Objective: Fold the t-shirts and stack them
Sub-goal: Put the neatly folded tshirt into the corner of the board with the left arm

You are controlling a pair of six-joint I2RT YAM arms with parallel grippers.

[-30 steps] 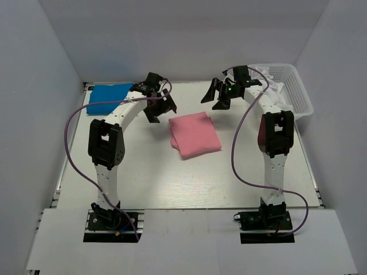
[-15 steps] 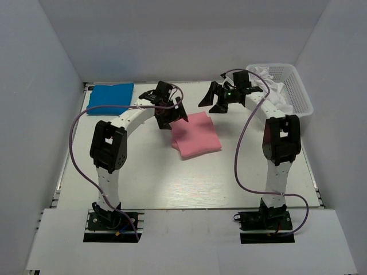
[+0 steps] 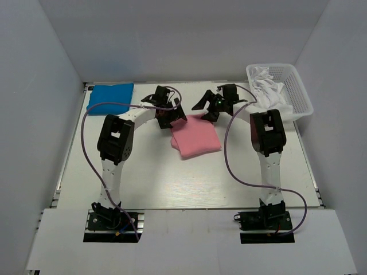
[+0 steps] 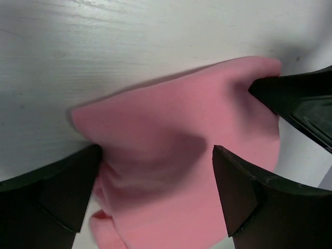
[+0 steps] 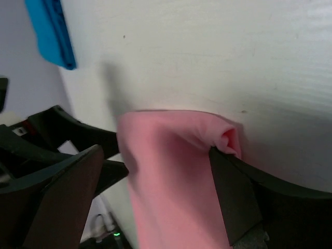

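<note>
Fingers released and wide on both: your left gripper (image 3: 168, 116) and right gripper (image 3: 209, 110) straddle the far corners of the folded pink t-shirt (image 3: 196, 138) on the worktop (image 3: 172, 177).

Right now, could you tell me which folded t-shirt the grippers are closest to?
The pink t-shirt in the middle; the blue t-shirt lies alone in the far left corner.

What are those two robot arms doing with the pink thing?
Two robot arms are working on a folded pink t-shirt in the middle of the table. The left gripper and right gripper both sit at its far edge, jaws open around the cloth, not yet pinching it. A folded blue t-shirt lies in the far left corner, and a white basket holds white cloth.
</note>
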